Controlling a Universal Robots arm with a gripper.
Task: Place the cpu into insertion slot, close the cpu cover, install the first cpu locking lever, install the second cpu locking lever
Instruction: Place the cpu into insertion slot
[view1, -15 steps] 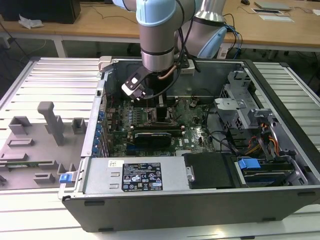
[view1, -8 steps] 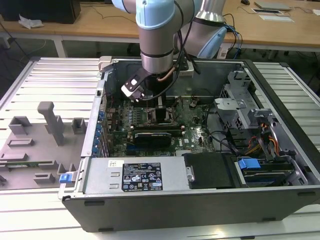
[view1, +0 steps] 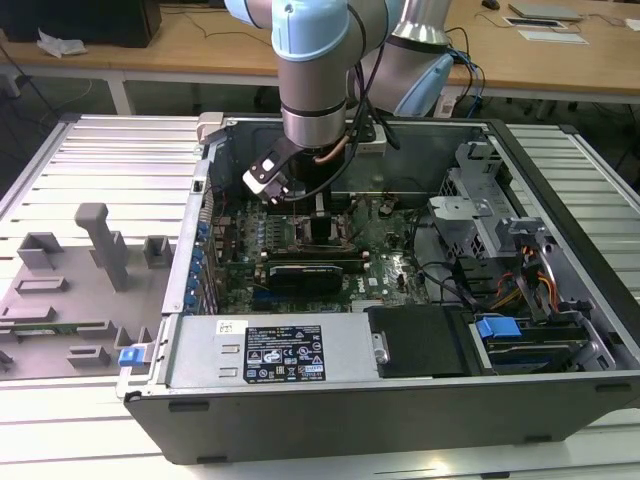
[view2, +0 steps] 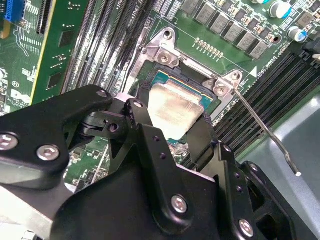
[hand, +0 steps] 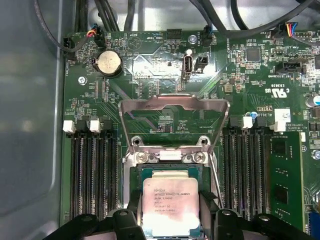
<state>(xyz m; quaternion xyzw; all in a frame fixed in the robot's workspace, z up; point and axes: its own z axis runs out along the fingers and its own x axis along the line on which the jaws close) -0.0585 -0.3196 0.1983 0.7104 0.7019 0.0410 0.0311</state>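
The cpu sits between the two black fingers of the end effector, which press against its opposite edges and are clamped on the chip. Its dull silver top faces the wrist cameras.

The insertion slot lies directly beneath the chip. A strip of its teal-edged rim shows just past the fingertips. Whether the chip is fully seated or held a little above the socket cannot be told.

The cpu cover stands open, swung up on its hinge just beyond the fingertips — the board shows through its square window. In the second wrist view a thin locking lever rises at an angle beside one finger, its free end lifted off the board. Long dark memory slots run along both sides of the end effector.

In the exterior view the arm reaches down into an open computer case, which rests on a slatted metal surface. There the end effector is low over the green circuit board.
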